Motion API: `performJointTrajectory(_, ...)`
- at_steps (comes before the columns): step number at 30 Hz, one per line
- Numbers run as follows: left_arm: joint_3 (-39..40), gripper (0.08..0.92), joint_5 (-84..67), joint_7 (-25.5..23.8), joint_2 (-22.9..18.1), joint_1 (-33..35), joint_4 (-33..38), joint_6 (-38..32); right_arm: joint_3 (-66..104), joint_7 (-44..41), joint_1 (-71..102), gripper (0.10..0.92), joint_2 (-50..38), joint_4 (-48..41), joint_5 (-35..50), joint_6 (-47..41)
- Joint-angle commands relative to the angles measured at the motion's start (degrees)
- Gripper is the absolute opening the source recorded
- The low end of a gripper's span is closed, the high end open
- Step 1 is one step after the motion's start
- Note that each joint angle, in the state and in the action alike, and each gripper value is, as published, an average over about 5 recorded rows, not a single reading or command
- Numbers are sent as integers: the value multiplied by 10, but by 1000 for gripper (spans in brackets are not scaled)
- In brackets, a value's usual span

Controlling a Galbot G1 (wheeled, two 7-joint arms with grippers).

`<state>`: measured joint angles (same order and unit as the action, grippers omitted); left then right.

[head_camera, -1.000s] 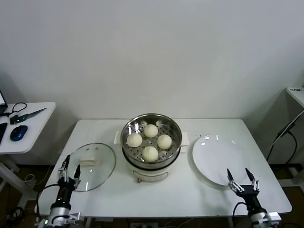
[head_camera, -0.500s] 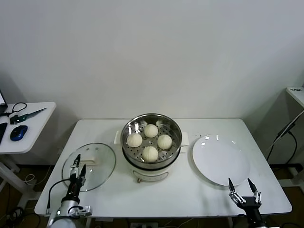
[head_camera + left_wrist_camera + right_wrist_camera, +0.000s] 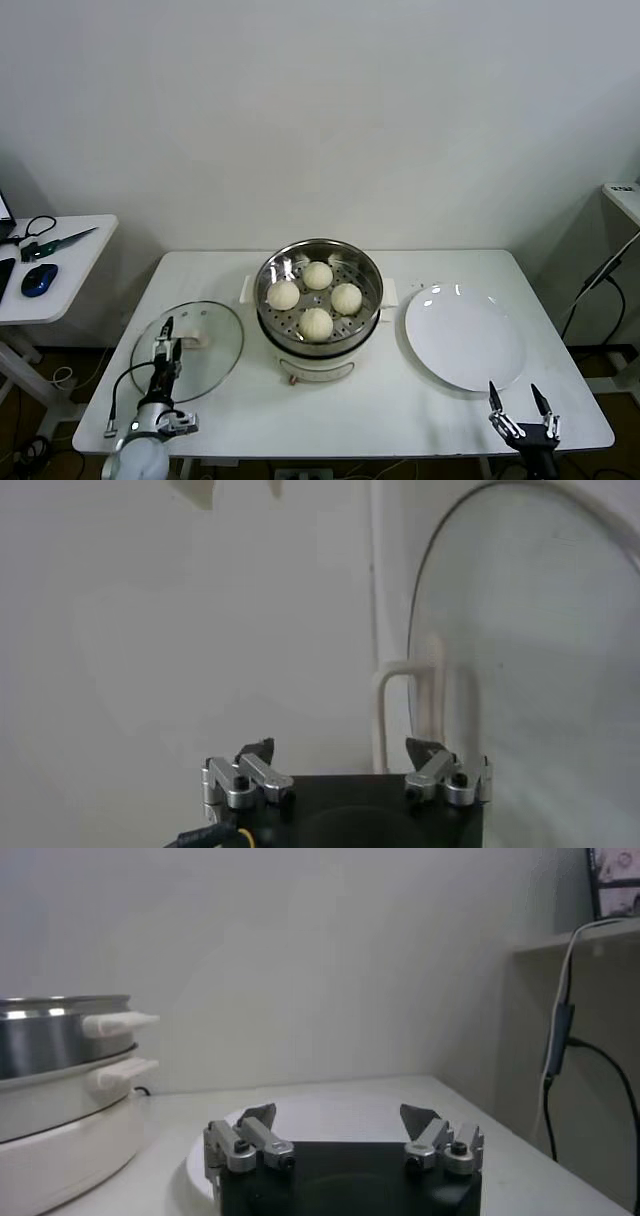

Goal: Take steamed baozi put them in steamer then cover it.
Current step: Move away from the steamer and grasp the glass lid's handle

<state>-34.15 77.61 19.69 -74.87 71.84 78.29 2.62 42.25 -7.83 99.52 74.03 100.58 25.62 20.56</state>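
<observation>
The steel steamer [image 3: 274, 331] stands mid-table on its cream-white base, uncovered. Several baozi lie on its perforated tray, among them the back one [image 3: 318, 275], the left one [image 3: 284, 295] and the front one [image 3: 315, 323]. The glass cover [image 3: 212, 365] lies flat to the steamer's left, with its cream handle [image 3: 196, 340] up. My left gripper [image 3: 163, 340] is open over the cover's left part, just short of the handle [image 3: 410, 702], holding nothing. The left gripper [image 3: 340, 748] points nearly level. My right gripper [image 3: 515, 397] is open and empty near the table's front right edge.
A flat white plate [image 3: 465, 338] lies to the right of the steamer, and it shows just past the right gripper [image 3: 338, 1113] in the right wrist view [image 3: 330, 1120]. The steamer's side handles [image 3: 120, 1025] show there too. A side table with a mouse [image 3: 38, 279] stands at the left. A shelf with a cable [image 3: 600, 275] stands at the right.
My left gripper has moved in over the cover toward its handle. My right gripper has drawn back from the plate toward the table's front edge.
</observation>
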Motion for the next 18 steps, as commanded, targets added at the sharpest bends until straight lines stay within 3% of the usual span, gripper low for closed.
performJointTrajectory(1,4,807,11,-1,-1,-27,-37,4,0,1,11,823,10,9,-4,3)
performJointTrajectory(18,0,348,8,1,-3,-27,-42,2,-5,1,6,823,16,10,-12,4)
